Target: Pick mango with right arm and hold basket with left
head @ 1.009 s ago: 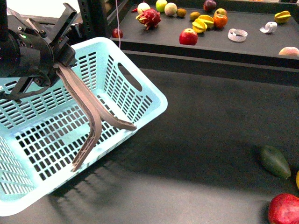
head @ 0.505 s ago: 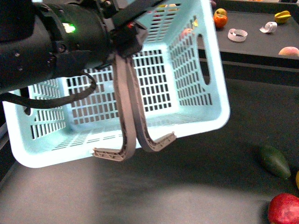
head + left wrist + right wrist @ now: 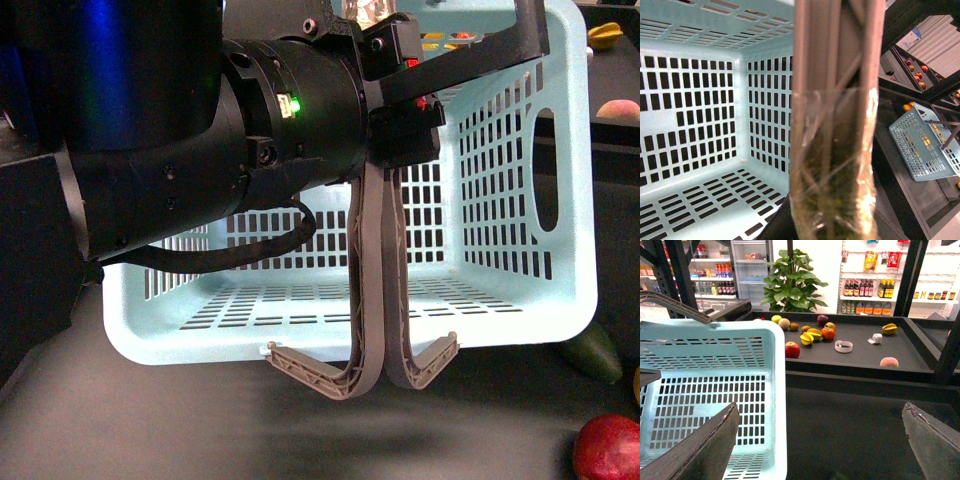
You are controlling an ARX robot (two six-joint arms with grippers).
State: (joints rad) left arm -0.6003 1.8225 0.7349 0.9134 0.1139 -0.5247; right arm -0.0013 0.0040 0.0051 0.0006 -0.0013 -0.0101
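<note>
Closest to my front camera was the left arm, bulky and black with its green light lit, filling the upper left. Its left gripper was clamped on the basket, its two grey-brown fingers close together and curled apart at the basket's near rim. In the left wrist view one of those fingers ran right past the lens, bound with clear tape. The pale blue basket was up off the dark table, open side turned toward me, nothing in it that I could see. On the table at the far right edge sat a dark green fruit, partly behind the basket's corner, and a red fruit. Between them was a thin yellow sliver I took for the mango, cut off by the frame. The right gripper hung over the table beside the basket with its fingers wide apart and nothing in them. Beyond it the black shelf held a red apple, a starfruit, a peach and a white ring, with a potted plant behind.
</note>
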